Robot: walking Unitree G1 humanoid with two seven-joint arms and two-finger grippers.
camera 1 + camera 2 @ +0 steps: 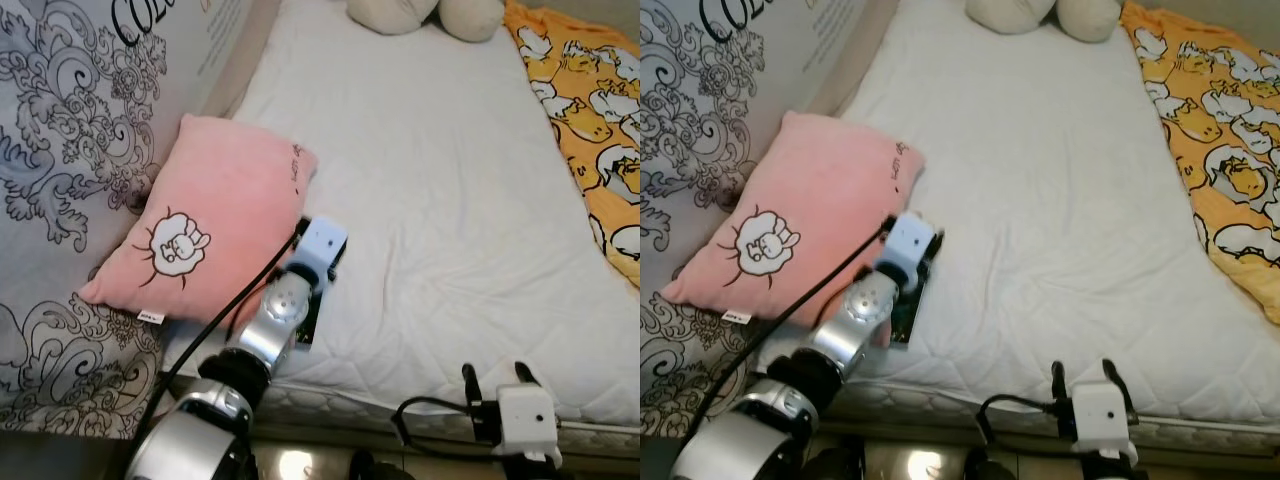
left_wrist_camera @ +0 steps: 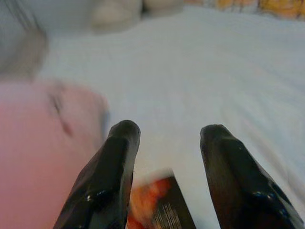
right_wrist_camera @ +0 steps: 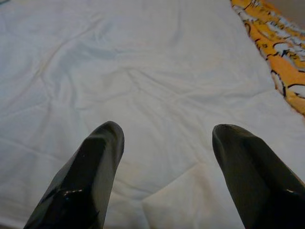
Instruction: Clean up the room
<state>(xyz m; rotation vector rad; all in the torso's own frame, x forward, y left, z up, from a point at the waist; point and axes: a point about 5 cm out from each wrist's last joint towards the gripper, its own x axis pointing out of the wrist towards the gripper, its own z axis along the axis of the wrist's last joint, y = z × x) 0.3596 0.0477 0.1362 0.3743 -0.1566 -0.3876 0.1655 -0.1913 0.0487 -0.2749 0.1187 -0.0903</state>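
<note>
- You are looking down at a bed with a white mattress cover (image 1: 430, 200); the pink cushion (image 1: 200, 235) is lying at centre left of the head views, leaning against the patterned grey bedding (image 1: 60, 150).
- The left gripper (image 2: 164, 143) is reaching over the cushion's right-hand edge with its fingers standing wide apart and gripping nothing.
- A small dark packet with orange print (image 2: 157, 202) is sitting under that gripper in the left wrist view; you cannot tell what it is, because it is blurred and cut off by the frame edge.
- The right gripper (image 3: 167, 143) is hovering low at the mattress edge, at lower right of the head views, spread wide and empty.
- Judge the cushion as light, soft and compressible, not fragile; take hold at a corner or seam, pinching the fabric.
- Judge the packet as thin and flat; it is probably going to need an edge grip.
- The plush shapes (image 1: 425, 15) at the top and the yellow patterned blanket (image 1: 590, 120) at upper right are both cropped.
</note>
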